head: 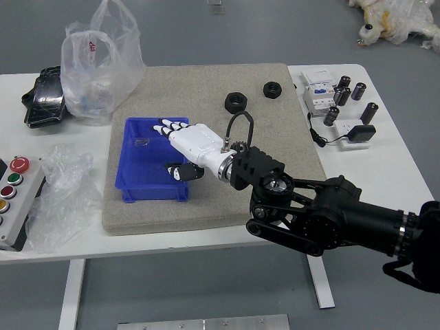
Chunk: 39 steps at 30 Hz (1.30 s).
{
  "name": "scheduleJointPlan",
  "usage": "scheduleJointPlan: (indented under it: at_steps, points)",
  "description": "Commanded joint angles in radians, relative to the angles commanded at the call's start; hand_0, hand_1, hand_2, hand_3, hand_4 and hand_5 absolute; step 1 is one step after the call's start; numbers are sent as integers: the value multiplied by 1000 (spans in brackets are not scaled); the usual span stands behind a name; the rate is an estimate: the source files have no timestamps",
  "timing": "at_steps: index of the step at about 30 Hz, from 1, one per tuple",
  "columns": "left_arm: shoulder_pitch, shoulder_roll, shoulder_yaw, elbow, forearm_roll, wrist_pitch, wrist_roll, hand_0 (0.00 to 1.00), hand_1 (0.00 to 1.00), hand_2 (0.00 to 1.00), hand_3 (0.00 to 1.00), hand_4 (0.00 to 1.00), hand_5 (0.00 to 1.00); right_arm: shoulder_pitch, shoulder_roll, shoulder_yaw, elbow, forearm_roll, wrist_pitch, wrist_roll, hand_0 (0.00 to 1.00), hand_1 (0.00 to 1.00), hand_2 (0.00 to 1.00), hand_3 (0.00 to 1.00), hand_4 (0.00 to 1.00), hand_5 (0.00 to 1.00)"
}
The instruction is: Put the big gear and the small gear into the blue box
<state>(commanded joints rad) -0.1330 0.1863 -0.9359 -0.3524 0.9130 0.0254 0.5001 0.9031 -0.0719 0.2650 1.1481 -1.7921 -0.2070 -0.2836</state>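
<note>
At the left edge of the surface (75, 246) is a button panel (29, 199) with red, green and yellow buttons. A crinkly see-through bag (65, 168) lies just beside it. Near the far left corner is a shiny black tray (47, 100), and next to it a puffy see-through bag (96, 65) stands up tall.

A big tan mat (161, 82) covers the middle of the surface. The blue box (152, 190) sits on the mat's left side, with a small silvery thing (141, 141) inside.

The robot's right hand (199, 148) reaches in from the right, over the right side of the box. Its fingers (175, 124) are spread and point left, with the thumb apart from them, and it holds nothing.

Two black gears lie flat on the mat near its far edge, outside the box. The big gear (236, 102) is on the left, and the small gear (272, 89) is a bit farther back on the right, not touching it.

By the far right corner are a white and blue carton (318, 89), some short black cylinders (370, 113) and a black plug (361, 133) with a cord.
</note>
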Motion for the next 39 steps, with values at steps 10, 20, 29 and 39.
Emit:
scheduleJointPlan:
  at_steps: [10,20,29,39]
  points:
    - [3,-1,4,1,-7,2,-2,863,888,882,988,857,793,-53,-67,148,-43,-2,-15,-1,637,932,995,998,701,268]
    - [9,-6,13,2,-21,6,-7,860,882,875,984,852,787,-166,-152,303,-59,38,24,30,650,933,992,998,968,523]
    - [6,-6,12,3,-19,5,-9,859,881,872,981,849,784,-175,-156,300,-126,58,25,38,648,930,990,998,998,556]
    - [6,-3,5,1,-11,5,-3,858,878,871,978,844,776,-147,-153,252,-219,75,43,35,643,926,983,998,998,605]
